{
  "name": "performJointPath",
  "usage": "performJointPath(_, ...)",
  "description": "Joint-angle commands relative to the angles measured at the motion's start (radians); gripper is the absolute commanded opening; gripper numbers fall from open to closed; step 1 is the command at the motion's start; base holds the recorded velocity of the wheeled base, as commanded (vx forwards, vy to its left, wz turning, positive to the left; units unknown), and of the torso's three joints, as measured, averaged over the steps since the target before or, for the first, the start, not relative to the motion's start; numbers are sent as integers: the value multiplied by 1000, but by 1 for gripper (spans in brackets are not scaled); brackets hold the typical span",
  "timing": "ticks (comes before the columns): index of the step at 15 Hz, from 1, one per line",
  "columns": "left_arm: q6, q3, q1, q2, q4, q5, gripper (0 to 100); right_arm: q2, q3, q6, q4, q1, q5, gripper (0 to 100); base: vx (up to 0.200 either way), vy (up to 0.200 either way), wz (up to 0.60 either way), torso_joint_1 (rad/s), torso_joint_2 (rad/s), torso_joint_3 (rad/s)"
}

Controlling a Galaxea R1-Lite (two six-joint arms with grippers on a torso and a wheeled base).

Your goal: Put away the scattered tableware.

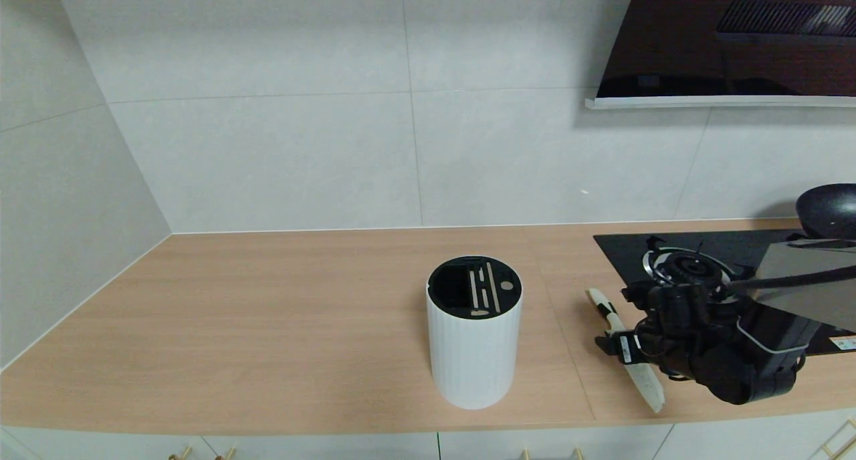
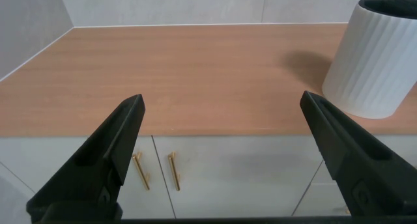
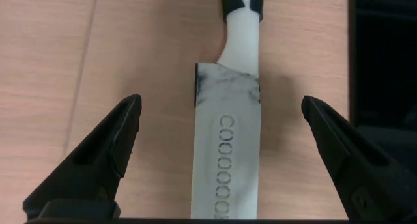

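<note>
A white ribbed knife holder (image 1: 473,339) with a black slotted top stands upright on the wooden counter (image 1: 267,313); it is also in the left wrist view (image 2: 378,61). To its right lies a white knife (image 1: 612,319) with a black-and-white handle, its blade pointing toward the counter's front edge. My right gripper (image 1: 628,319) hovers just above it, open. In the right wrist view the blade (image 3: 228,120) lies between the two spread fingers of the right gripper (image 3: 220,103), untouched. My left gripper (image 2: 221,100) is open and holds nothing, low in front of the counter edge, left of the holder.
A black cooktop (image 1: 622,246) with a burner (image 1: 682,266) lies just behind the knife, with a dark pot (image 1: 829,209) at the far right. A range hood (image 1: 735,39) hangs above. Gold cabinet handles (image 2: 156,172) show under the counter. Tiled walls close the back and left.
</note>
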Motion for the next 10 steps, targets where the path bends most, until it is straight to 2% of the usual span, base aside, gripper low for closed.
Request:
performJointPath(1,0,0,0,2,-2,0,100,24,-10,1,-7,0,-5,100,0,0,0,0,0,0)
performJointPath(10,0,0,0,2,0,0,100,57,-42,16,-9,-15,-3,100,0,0,0,0,0,0)
